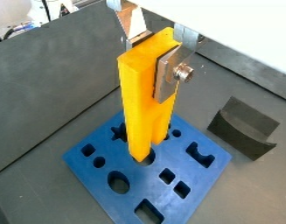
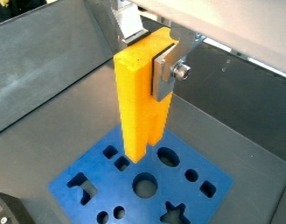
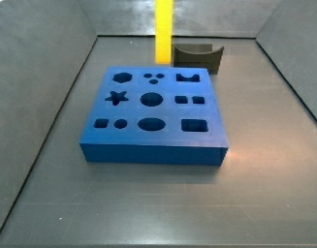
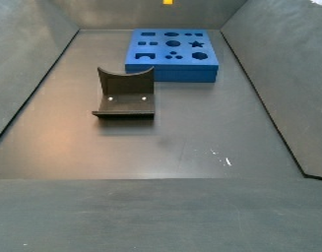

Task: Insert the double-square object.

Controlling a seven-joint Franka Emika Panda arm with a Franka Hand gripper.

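In both wrist views my gripper [image 1: 155, 54] is closed on the top of the double-square object [image 1: 146, 101], my fingers [image 2: 169, 68] flat against its sides; its foot hangs in the air, well above the blue block [image 1: 104, 171]. In a side view only the peg's yellow shaft [image 3: 164, 29] shows, beside the dark curved block [image 3: 197, 57]. In a side view the grey floor [image 4: 176, 148] lies open, walls all round.
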